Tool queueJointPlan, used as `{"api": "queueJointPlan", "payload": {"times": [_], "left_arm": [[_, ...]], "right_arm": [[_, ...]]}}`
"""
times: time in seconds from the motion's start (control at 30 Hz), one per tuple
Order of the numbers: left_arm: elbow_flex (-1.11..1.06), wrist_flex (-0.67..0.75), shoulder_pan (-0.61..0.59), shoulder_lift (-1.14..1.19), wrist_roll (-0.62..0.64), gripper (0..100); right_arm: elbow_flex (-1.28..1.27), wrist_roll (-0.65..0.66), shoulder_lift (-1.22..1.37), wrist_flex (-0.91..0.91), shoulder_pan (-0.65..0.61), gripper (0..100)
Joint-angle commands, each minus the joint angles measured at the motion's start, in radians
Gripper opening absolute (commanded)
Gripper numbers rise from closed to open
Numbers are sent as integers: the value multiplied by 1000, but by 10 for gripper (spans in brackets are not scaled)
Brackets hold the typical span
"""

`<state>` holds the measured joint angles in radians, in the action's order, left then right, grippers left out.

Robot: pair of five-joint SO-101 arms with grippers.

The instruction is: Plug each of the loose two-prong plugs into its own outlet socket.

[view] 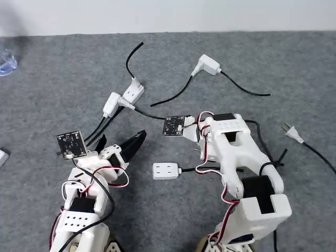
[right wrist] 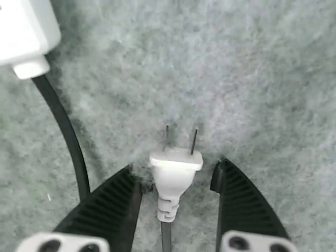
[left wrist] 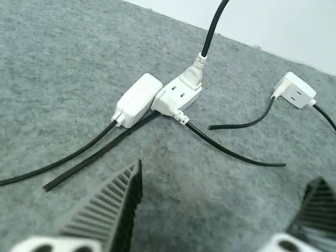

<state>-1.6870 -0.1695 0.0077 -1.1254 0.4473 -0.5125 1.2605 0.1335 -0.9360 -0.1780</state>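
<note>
My right gripper (right wrist: 176, 169) is open and low over the grey carpet. A white two-prong plug (right wrist: 176, 167) lies between its black fingers with its prongs pointing away, and a narrow gap shows on each side. A white outlet block (right wrist: 26, 31) lies close by, also seen as the outlet block (view: 167, 170) by the right arm. My left gripper (left wrist: 228, 173) is open and holds nothing. It faces an outlet (left wrist: 178, 94) with a plug in it and a white block (left wrist: 137, 100) beside that. Another outlet (view: 209, 65) lies far back. A second loose plug (view: 292, 133) lies at the right.
Black cords (view: 173, 97) run across the carpet between the outlets. A clear bluish object (view: 6, 62) sits at the far left edge, and a small white item (view: 2, 156) lies at the left edge. A pale wall bounds the back.
</note>
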Motion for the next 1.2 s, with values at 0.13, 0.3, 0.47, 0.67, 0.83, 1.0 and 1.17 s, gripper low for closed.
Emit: {"api": "queueJointPlan", "payload": {"times": [0.13,0.3,0.47,0.67,0.83,1.0,1.17], "left_arm": [[8,-5,2,-9,-8,443],[8,-5,2,-9,-8,443],[8,-8,75,-2,-5,443],[8,2,287,-8,-3,443],[8,61,333,-8,38,443],[8,64,333,-8,54,443],[8,64,331,-8,54,443]], "right_arm": [[0,-91,-4,64,-8,0],[-2,-132,-10,73,-12,10],[17,-129,-110,-31,-31,7],[18,-135,-441,-242,-120,7],[15,-199,-707,-367,-220,7],[18,-236,-791,-410,-320,7],[20,-275,-760,-403,-354,7]]}}
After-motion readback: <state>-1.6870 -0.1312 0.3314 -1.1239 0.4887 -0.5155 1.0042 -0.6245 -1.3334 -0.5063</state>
